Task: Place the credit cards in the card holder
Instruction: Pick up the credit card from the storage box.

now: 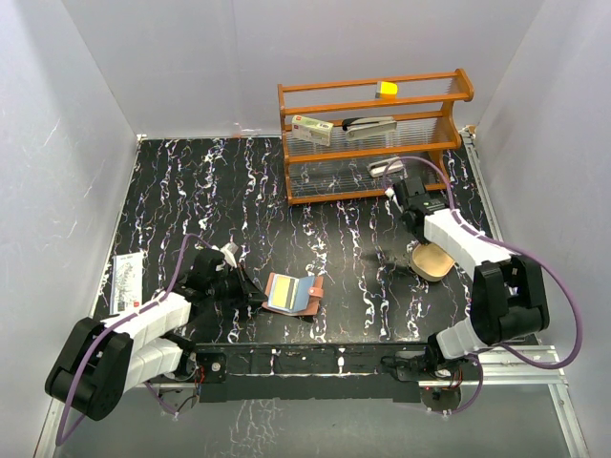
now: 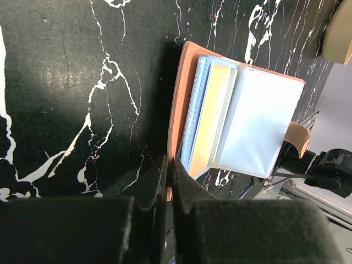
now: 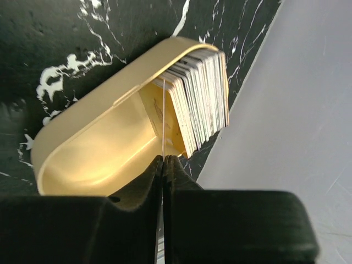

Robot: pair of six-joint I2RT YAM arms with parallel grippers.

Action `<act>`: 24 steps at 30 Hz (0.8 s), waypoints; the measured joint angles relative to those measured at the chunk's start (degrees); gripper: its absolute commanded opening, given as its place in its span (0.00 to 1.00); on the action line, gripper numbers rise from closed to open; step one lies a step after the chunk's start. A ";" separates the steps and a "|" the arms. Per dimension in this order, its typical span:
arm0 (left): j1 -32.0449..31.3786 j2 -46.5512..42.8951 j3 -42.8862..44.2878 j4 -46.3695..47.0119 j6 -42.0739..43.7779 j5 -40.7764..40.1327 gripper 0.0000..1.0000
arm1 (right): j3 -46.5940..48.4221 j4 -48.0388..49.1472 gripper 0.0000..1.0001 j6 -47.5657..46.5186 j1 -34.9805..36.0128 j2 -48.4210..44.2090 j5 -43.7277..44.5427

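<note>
Bright even overhead light, soft shadows, blurred foreground in wrist views

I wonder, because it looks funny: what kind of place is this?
Probably a robot test booth: plain white walls box in a black marbled table, a left arm and right arm are bolted at its near edge, and a wooden rack holds small props.
</note>
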 measured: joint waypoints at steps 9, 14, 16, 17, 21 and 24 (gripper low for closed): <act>0.00 -0.22 0.09 -0.33 -0.04 -0.13 0.11 | 8.04 -8.09 0.00 4.44 1.22 -3.98 -10.47; 0.00 -1.49 0.44 -1.75 -0.22 -0.83 0.07 | 12.68 -9.60 0.00 9.14 3.54 -7.10 -18.14; 0.00 -2.10 0.50 -2.01 -0.33 -1.03 0.03 | 13.35 -9.03 0.00 12.09 6.47 -9.18 -20.48; 0.00 -2.38 0.50 -2.08 -0.46 -1.09 0.02 | 13.46 -8.76 0.00 13.81 8.31 -10.16 -21.57; 0.00 -2.86 0.50 -2.01 -1.07 -1.09 0.07 | 13.46 -6.05 0.00 23.23 15.06 -12.79 -26.53; 0.00 -2.99 0.50 -2.21 -1.51 -1.14 0.19 | 12.98 -2.23 0.00 31.71 17.70 -13.20 -31.67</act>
